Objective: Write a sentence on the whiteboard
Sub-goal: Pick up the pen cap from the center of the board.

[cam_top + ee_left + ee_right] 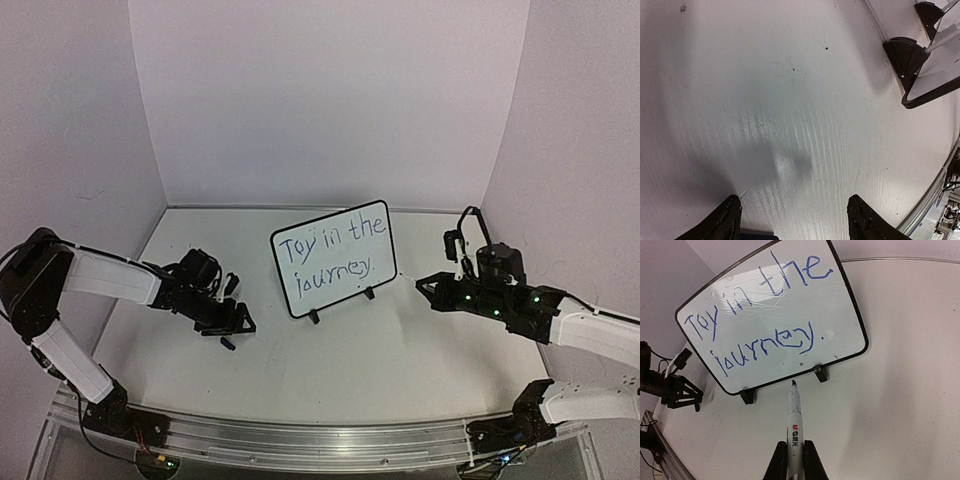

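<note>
The whiteboard [333, 258] stands tilted on two black feet in the middle of the table. The sentence [330, 252] on it reads "Toy in the journey." in blue, in two lines. In the right wrist view the whiteboard [775, 315] and the sentence [760, 330] fill the upper half. My right gripper [795, 445] is shut on a white marker [794, 420], whose uncapped tip hangs just below the board's bottom edge, apart from it. From above, the right gripper [425, 285] is right of the board. My left gripper [235, 325] [795, 200] is open and empty, low over the table left of the board.
A small dark blue cap [228, 343] lies on the table under the left gripper. The board's corner and a black foot [905, 55] show at the upper right of the left wrist view. White walls close in three sides. A metal rail [300, 435] runs along the near edge.
</note>
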You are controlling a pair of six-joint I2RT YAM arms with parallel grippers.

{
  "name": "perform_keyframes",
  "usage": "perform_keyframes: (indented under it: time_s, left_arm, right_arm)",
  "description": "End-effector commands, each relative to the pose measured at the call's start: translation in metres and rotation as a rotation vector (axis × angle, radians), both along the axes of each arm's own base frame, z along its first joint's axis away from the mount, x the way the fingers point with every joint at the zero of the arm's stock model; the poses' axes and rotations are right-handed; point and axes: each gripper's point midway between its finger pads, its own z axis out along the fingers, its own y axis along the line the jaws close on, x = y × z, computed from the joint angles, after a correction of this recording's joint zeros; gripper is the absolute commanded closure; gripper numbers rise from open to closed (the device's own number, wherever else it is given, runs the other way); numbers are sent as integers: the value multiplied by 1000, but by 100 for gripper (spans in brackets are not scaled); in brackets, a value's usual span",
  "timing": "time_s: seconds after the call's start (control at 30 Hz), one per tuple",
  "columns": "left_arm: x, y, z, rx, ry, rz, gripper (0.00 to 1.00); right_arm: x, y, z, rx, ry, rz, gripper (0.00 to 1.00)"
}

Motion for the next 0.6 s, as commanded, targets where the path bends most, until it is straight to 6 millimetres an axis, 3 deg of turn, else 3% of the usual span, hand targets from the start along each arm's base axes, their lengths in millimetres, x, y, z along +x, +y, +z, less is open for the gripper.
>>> perform_keyframes:
  time_s: [0.0,0.2,0.4,0.57]
  left_arm:
    - [-21,18,-12,54,88,35,28]
    - [-35,29,-6,69,101,66,27]
    - [-49,18,3,-13,114,27,28]
    - [-59,16,0,-11,135,-4,29]
  right_arm:
    - [-1,-2,1,12,-8,-7,100]
    - [-1,-1,0,12,-8,-4,100]
    - [0,0,-1,11,-6,0,100]
    - [1,2,-3,11,-2,4,100]
